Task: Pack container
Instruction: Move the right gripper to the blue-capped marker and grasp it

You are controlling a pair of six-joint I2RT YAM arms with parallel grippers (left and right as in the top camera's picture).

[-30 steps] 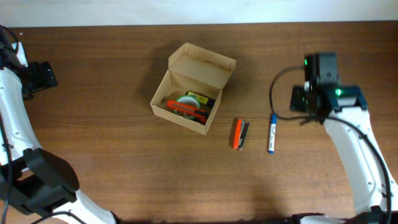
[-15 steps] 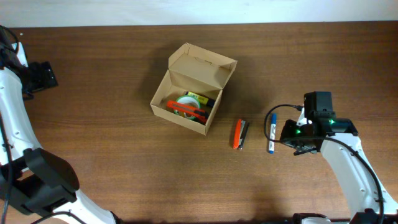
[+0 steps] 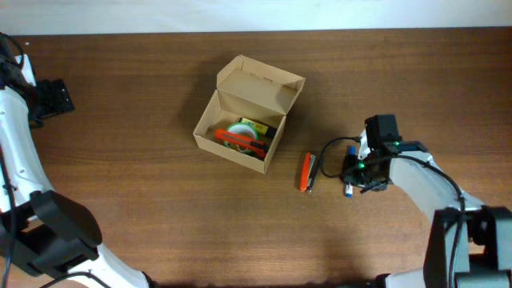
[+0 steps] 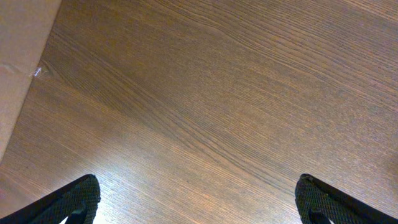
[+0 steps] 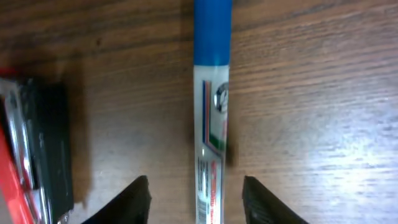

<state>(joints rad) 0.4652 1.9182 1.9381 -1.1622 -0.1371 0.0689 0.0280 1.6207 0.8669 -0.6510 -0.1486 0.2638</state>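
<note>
Because the container stands mid-bench with its lid tipped back and only part-filled, the blue marker lying well to its right looks next to go in. The right tool straddles it, fingers spread either side and seemingly not touching it; the left tool gapes wide over the bench, holding nothing

Marker betw. spread right end effector fingers; red-black tool close alongside.

the dark brown wooden table carries the open cardboard container, an orange and black tool, and near it, not touching, a blue-capped marker.
</note>
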